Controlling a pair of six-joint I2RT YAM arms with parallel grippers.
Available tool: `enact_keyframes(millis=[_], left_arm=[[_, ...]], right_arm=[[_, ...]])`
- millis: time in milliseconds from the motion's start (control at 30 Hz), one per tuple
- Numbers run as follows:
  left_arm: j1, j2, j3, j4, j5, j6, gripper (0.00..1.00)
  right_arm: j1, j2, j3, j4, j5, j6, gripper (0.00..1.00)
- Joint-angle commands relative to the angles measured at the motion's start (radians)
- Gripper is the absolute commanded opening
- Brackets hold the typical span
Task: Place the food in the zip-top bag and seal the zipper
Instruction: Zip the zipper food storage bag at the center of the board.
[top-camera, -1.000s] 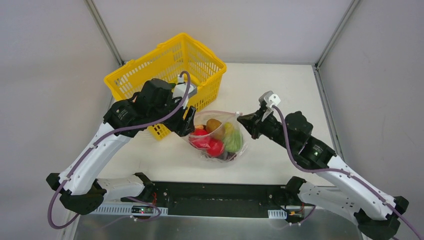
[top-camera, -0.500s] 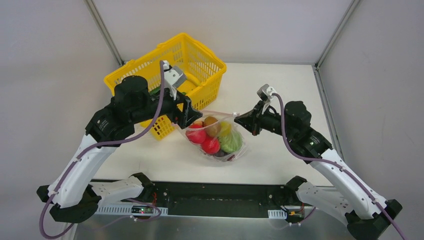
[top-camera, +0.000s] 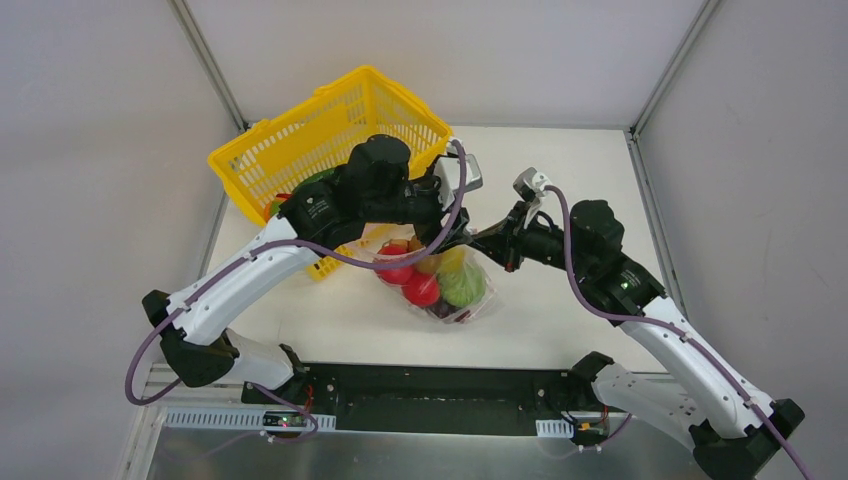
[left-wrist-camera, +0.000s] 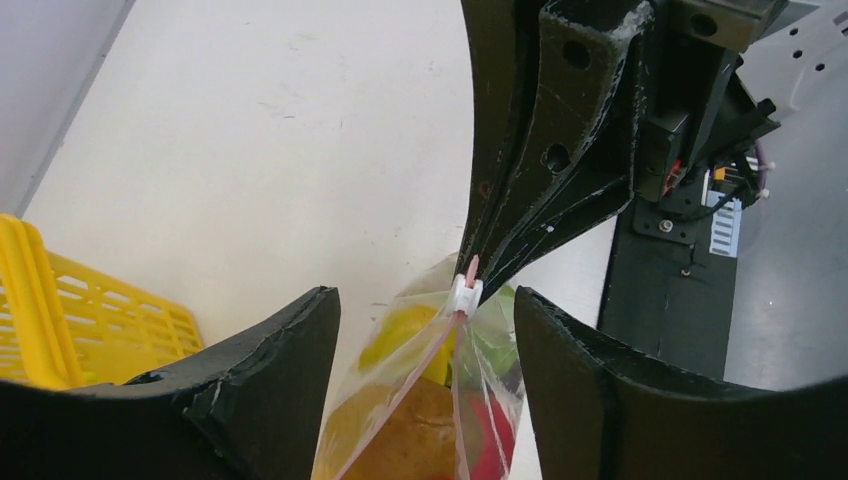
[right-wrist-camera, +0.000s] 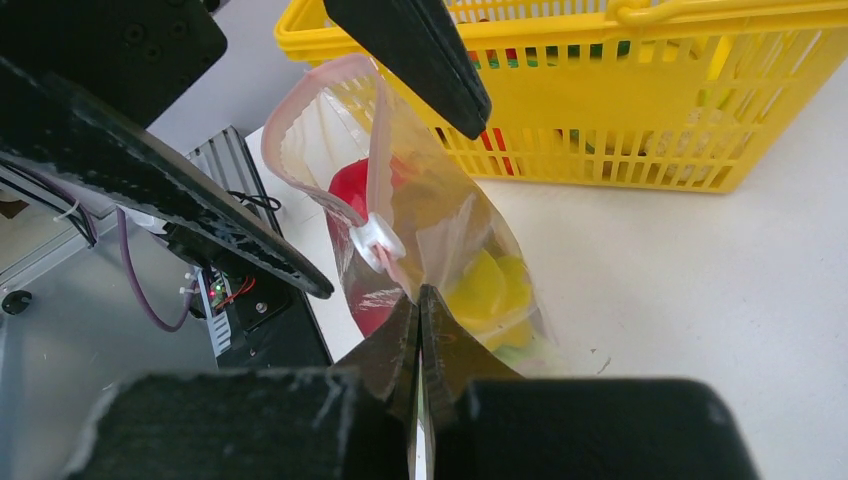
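— Pale table (top-camera: 560, 170), grey walls round it. Where is the bag?
— The bag (top-camera: 440, 285) is mid-table, just on the near side of the yellow basket (top-camera: 300, 140). Its mouth edge is lifted and its belly seems to rest on the surface. It is thin, floppy film, so I judge it will sag wherever it is not held, and the load makes it bottom-heavy.
— So where do you take hold?
— On the zipper (right-wrist-camera: 376, 150), the one firmer line it has. The right gripper (right-wrist-camera: 420, 298) has its fingers pressed together on the right end of that strip, just past the white slider (left-wrist-camera: 466, 292). The left gripper (left-wrist-camera: 423, 305) has its fingers apart, one on each side of the strip by the slider, touching nothing I can see.
— Sealed?
— No. Left of the slider the pink strip gapes in a loop.
— And inside?
— Red tomatoes (top-camera: 420, 290), a green cabbage (top-camera: 463, 285), a yellow piece (top-camera: 450, 260) and something brownish. They are glossy toys, probably light, and likely to roll to the low corner. The basket shows green and red bits through its lattice, but I cannot tell what they are.
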Motion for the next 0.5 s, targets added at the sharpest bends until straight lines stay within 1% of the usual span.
enact_keyframes(millis=[0, 167, 200, 233, 267, 333, 467], left_arm=[[-0.015, -0.008, 0.017, 0.056, 0.043, 0.103, 0.61], [-0.021, -0.026, -0.026, 0.075, 0.032, 0.118, 0.37], [-0.021, -0.027, -0.033, 0.079, 0.034, 0.119, 0.33], [-0.022, -0.028, -0.036, 0.077, 0.036, 0.125, 0.31], [-0.023, -0.027, -0.036, 0.074, 0.037, 0.126, 0.32], [-0.022, -0.025, -0.041, 0.072, 0.043, 0.132, 0.40], [-0.024, -0.022, -0.051, 0.075, 0.072, 0.151, 0.44]], right_arm=[[-0.008, -0.015, 0.046, 0.026, -0.021, -0.007, 0.00], [-0.011, -0.018, 0.047, 0.025, -0.017, -0.005, 0.00], [-0.011, -0.019, 0.046, 0.025, -0.016, -0.004, 0.00], [-0.012, -0.020, 0.044, 0.026, -0.013, -0.003, 0.00], [-0.012, -0.022, 0.043, 0.026, -0.011, -0.004, 0.00], [-0.012, -0.023, 0.043, 0.026, -0.011, -0.003, 0.00], [-0.014, -0.021, 0.036, 0.031, -0.016, 0.003, 0.00]])
